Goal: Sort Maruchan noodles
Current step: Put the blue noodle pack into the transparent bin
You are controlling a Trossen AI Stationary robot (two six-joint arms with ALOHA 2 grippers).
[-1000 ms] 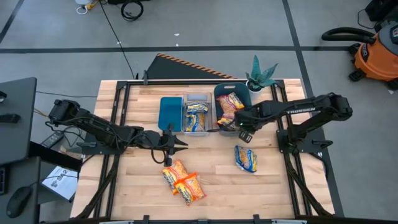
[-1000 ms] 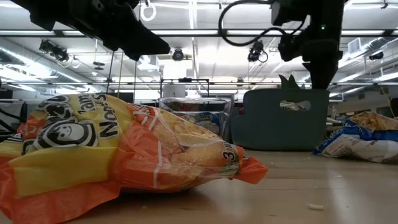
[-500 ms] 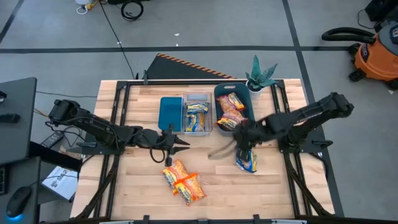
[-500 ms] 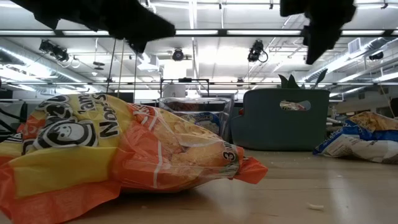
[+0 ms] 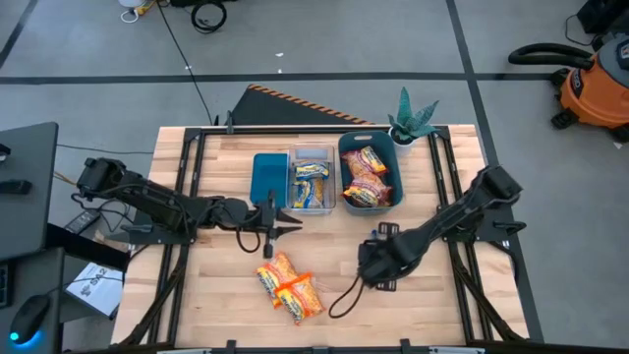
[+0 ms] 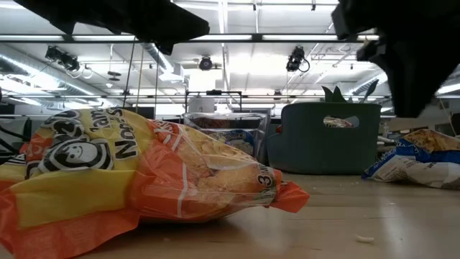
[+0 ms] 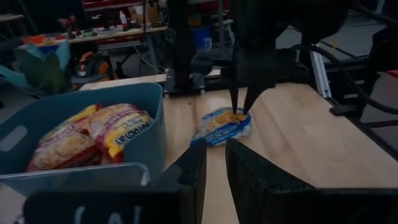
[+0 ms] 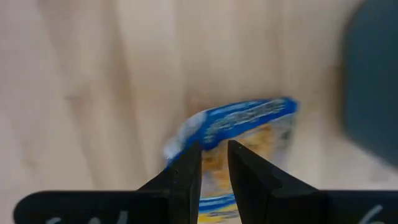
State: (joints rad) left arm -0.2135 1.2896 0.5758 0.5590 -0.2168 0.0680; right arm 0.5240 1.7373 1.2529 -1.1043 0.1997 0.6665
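Note:
A yellow-and-blue noodle packet (image 7: 221,127) lies flat on the wooden table, right of centre. My right gripper (image 7: 242,102) points down just above it, its fingers open by a narrow gap; in the high view the right gripper (image 5: 378,264) hides the packet. In the low view its tips hang above that packet (image 6: 413,158). Two orange-yellow packets (image 5: 290,287) lie overlapping near the front. My left gripper (image 5: 293,218) hovers level in front of the bins, open by a narrow gap, holding nothing.
At the back stand a teal bin (image 5: 366,138) with red-brown packets, a clear bin (image 5: 313,152) with yellow-and-blue packets, and a teal tray (image 5: 267,177). A potted plant (image 5: 413,118) stands just right of the teal bin. A dark cable loop (image 5: 344,295) hangs by the right gripper.
My right gripper has swung quickly from beside the teal bin toward the table's near edge and sunk a little. It now stands over the yellow-and-blue packet, which has not moved.

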